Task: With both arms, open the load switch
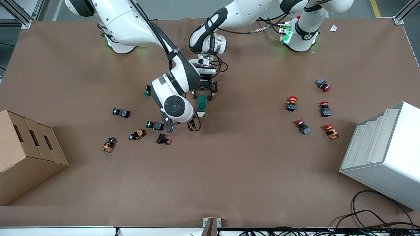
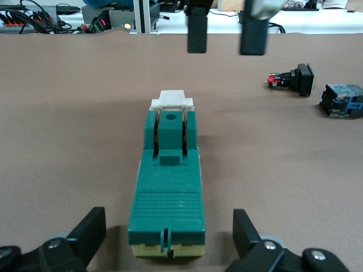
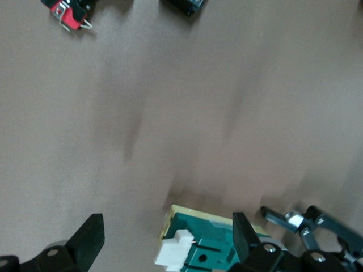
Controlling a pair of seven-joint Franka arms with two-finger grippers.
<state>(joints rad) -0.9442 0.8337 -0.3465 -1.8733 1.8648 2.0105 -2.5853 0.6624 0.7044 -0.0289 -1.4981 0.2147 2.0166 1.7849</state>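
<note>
**Both grippers near the load switch, lever not yet worked**

The load switch (image 1: pixel 202 105), a long dark-green plastic block with a ribbed top, a cream base and a white lever piece at one end, lies flat on the brown matte surface (image 1: pixel 229 170) near the middle, between the two clusters of push-buttons. Its white end points toward the front camera.

The left gripper (image 1: pixel 204 95) is low over the switch's end farther from the front camera, jaws apart and standing either side of the body without touching it, as the left wrist view shows (image 2: pixel 168 170). The right gripper (image 1: pixel 181 125) hangs by the white-lever end, jaws also apart; in the right wrist view the lever (image 3: pixel 176 253) sits between them, ungripped.

Judged from this, the approach is not yet done, and neither hold is made. Left to do: close one gripper on the body to steady it, and have the other move the lever. The switch looks rigid and hard-edged, with smooth sides that could slide on the paper-like covering if it is not pinned first.
</note>
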